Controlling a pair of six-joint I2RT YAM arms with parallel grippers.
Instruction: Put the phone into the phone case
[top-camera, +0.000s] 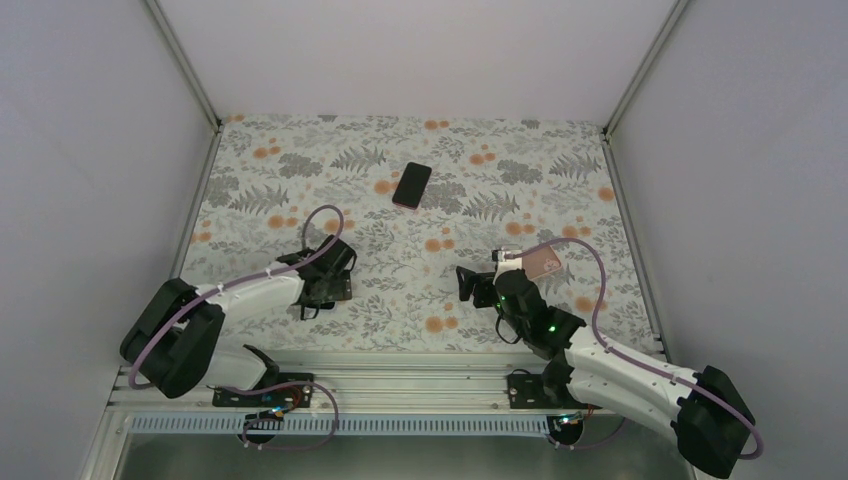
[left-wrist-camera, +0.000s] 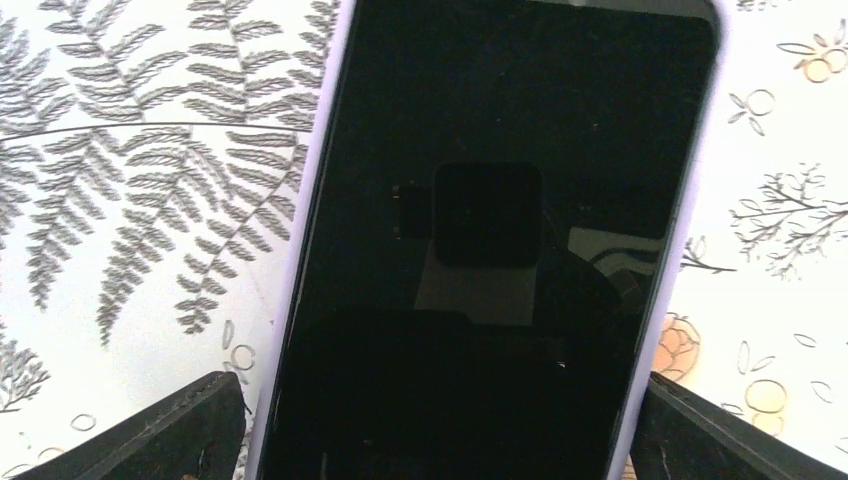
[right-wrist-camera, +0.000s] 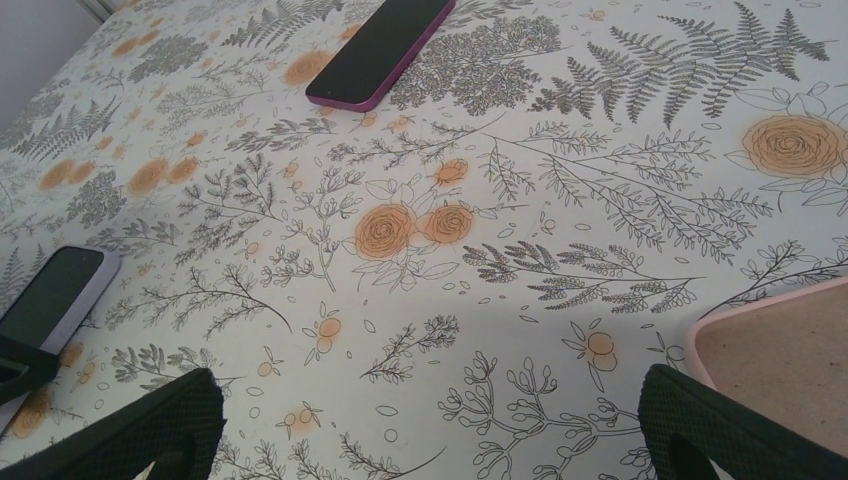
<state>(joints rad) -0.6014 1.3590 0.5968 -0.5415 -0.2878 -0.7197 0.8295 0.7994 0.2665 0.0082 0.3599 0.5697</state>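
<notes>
Phone (left-wrist-camera: 490, 240) lies flat on the table (left-wrist-camera: 120, 330), straddled by my left gripper (left-wrist-camera: 440, 400), though whether its jaws hold it firmly is unclear. My right gripper (right-wrist-camera: 430, 420), jaws apart, hovers beside the phone case (right-wrist-camera: 780, 350), likely to steady it.

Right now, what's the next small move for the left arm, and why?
Probably open the left gripper's jaws and back away from the lavender-edged phone: they flank its sides, though a firm grip is unclear, it lies on the table, and the empty pink case waits beside the open right gripper.
</notes>
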